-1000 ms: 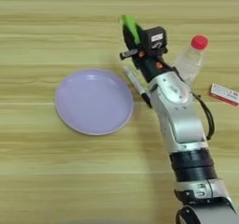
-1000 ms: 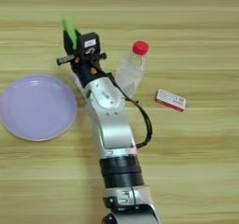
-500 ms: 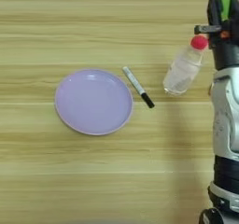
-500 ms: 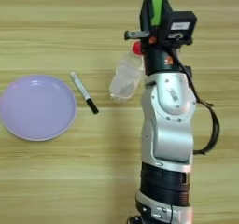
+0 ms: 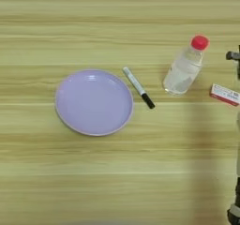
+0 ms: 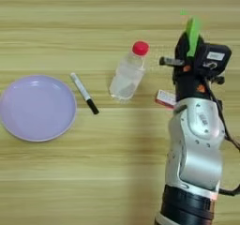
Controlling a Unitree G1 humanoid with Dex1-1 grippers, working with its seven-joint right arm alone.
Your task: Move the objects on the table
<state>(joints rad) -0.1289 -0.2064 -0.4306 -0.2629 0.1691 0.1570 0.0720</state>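
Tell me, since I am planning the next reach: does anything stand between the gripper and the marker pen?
Yes. The clear bottle with the red cap stands between the right gripper, which is empty, and the marker pen beside the purple plate.

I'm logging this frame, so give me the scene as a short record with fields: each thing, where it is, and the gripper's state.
surface: wooden table
plate: lilac plate, left of centre, nothing on it
marker: white marker pen, lying just right of the plate, black cap toward the robot
bottle: clear bottle with red cap, standing upright, right of the marker
box: small red and white box, right of the bottle
gripper: right gripper, shut and empty, above the box
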